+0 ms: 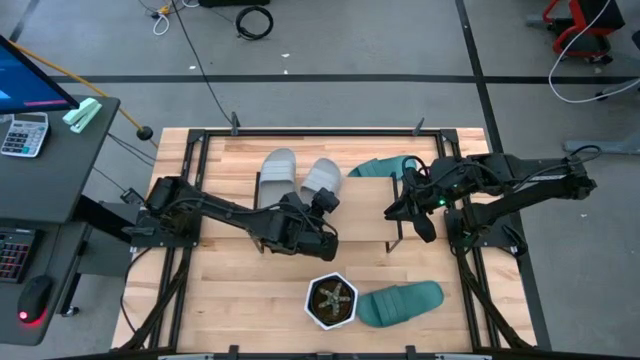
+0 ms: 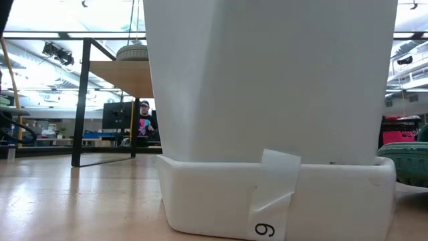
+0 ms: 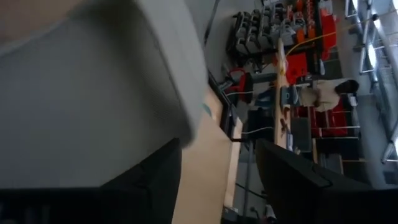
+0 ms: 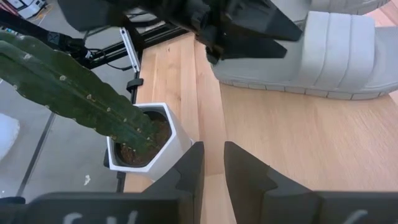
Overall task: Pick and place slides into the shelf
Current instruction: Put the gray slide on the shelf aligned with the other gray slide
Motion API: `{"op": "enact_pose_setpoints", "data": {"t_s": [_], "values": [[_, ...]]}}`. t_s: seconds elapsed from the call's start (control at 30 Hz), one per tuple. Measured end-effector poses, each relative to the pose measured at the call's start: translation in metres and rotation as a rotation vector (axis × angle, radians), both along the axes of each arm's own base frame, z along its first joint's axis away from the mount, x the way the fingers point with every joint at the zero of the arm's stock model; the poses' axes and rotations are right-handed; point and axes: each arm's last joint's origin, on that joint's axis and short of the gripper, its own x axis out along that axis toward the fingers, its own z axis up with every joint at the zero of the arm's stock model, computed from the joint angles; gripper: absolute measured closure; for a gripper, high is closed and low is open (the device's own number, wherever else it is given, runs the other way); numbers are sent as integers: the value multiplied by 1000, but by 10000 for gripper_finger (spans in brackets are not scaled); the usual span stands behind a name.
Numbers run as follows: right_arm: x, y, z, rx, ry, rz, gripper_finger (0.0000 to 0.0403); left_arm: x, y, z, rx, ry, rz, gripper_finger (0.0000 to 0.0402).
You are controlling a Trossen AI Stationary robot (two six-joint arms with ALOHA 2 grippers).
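Grey floor [image 1: 400,40] with cables [image 1: 254,20]; a dark desk [image 1: 50,160] beside the table.

**Inspector A:** Legible markings, please; low view first.

**Inspector B:** One only; a strip of tape [image 2: 271,194] stuck on the base of the white planter [image 2: 267,100], toward five o'clock in that picture; a single dark digit is written on it, reading as 6 or 9 depending on orientation; I cannot tell which.

**Inspector A:** High view?

**Inspector B:** A calculator [image 1: 22,133] at nine o'clock, off the table; its keys are too small to read; the monitor [image 1: 30,75] beside it shows colour, no readable text.

**Inspector A:** Wrist views?

**Inspector B:** Pale marks on the right gripper [image 4: 211,168] housing at six o'clock; not legible; left wrist view, nothing readable.
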Motion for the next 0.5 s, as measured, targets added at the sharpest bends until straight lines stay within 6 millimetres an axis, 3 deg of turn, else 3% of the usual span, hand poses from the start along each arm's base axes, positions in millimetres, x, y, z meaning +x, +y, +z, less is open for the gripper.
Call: {"op": "enact_pose_setpoints", "data": {"t_s": [0.27,0.5], "values": [[3,-4,-1,-22,1,-23,334,-26,-13,37,141,-89,46,187],[28,-28,-18,-43,83,-72,339,-50,-17,78,294,-30,5,186]]}}
